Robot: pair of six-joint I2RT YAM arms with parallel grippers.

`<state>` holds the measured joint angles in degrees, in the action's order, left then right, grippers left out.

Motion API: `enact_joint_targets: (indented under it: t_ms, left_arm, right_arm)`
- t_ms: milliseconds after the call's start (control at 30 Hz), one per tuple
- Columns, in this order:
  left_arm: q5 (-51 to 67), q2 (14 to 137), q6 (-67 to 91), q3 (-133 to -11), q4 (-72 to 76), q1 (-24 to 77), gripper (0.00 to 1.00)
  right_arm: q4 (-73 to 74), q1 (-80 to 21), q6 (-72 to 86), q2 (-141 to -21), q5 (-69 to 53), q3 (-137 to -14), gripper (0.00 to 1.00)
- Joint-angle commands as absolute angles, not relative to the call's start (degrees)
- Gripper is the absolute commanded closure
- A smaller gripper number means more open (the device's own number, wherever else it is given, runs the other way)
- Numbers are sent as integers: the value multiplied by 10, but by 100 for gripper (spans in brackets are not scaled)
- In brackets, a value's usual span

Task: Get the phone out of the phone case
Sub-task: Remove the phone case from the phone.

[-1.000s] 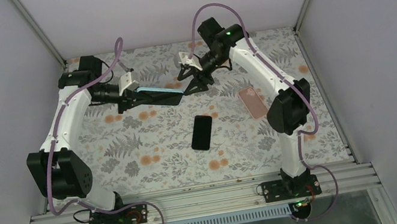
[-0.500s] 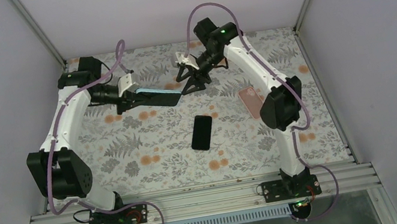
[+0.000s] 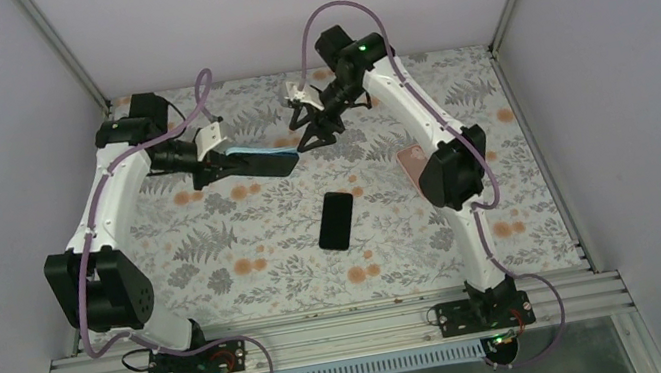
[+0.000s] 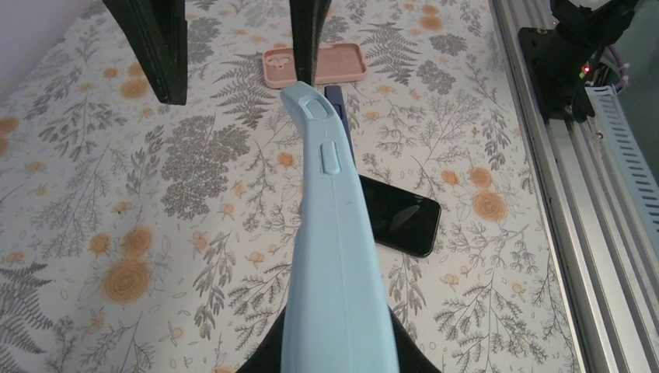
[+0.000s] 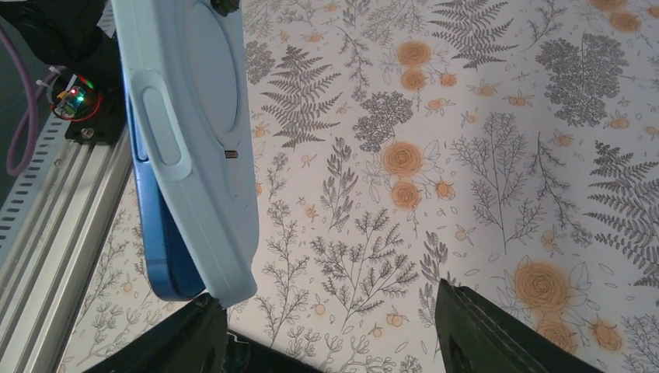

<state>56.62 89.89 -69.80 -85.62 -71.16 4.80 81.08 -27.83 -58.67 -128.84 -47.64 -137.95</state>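
My left gripper (image 3: 218,168) is shut on a light-blue phone case (image 3: 258,154) and holds it edge-on above the table. In the left wrist view the case (image 4: 334,256) fills the middle, with a blue phone's edge (image 4: 339,105) showing past its far end. My right gripper (image 3: 313,136) is open at the case's free end. In the right wrist view the case (image 5: 194,132) hangs at the left with the blue phone (image 5: 159,256) parted from it at the corner. The right gripper (image 5: 334,342) has one finger (image 5: 186,342) just under that corner.
A black phone (image 3: 336,220) lies flat mid-table, also in the left wrist view (image 4: 398,214). A pink case (image 3: 412,162) lies right of it, partly hidden by the right arm, and shows in the left wrist view (image 4: 315,64). The aluminium rail (image 3: 331,333) runs along the near edge.
My right gripper has moved only a little, still at the case's free end. My left gripper has barely moved the case.
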Motion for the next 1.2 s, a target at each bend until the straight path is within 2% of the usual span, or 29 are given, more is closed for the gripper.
enact_joint_targets:
  t_ms: [0,233,433,533,600,733,800,900,933,967,1067,1167]
  left_arm:
    - [682,877,-649,-864,-671,76,98]
    - [701,877,-546,-874,-548,76,98]
    - [762,912,-648,-945,-690,104,98]
    - [781,932,-670,-958,-723,105,98]
    - [775,935,-635,-949,-685,106,98]
    - [703,915,-488,-898,-461,113,98]
    - [665,911,-422,-881,-359,118,98]
    - [635,942,-388,-935,-328,122,98]
    - [633,964,-393,-961,-344,122,98]
    - [628,974,-397,-990,-360,123,98]
    - [612,1002,-417,-1039,-403,124,98]
    - [585,987,-426,-1035,-406,123,96]
  right_arm:
    - [737,-300,-574,-1291,-438,-1399,31]
    - [711,-352,-551,-1294,-412,-1438,30]
    - [662,-356,-509,-1312,-395,-1452,33]
    - [670,-357,-514,-1317,-433,-1471,31]
    - [692,-363,-530,-1316,-473,-1474,28]
    - [721,-398,-539,-1304,-524,-1475,27]
    - [730,-427,-537,-1297,-521,-1485,36]
    - [736,-464,-536,-1290,-484,-1487,56]
    - [736,-470,-535,-1287,-476,-1483,78]
    - [735,-472,-535,-1285,-470,-1480,95]
    - [736,-469,-537,-1276,-447,-1463,97]
    - [737,-456,-534,-1268,-435,-1435,97]
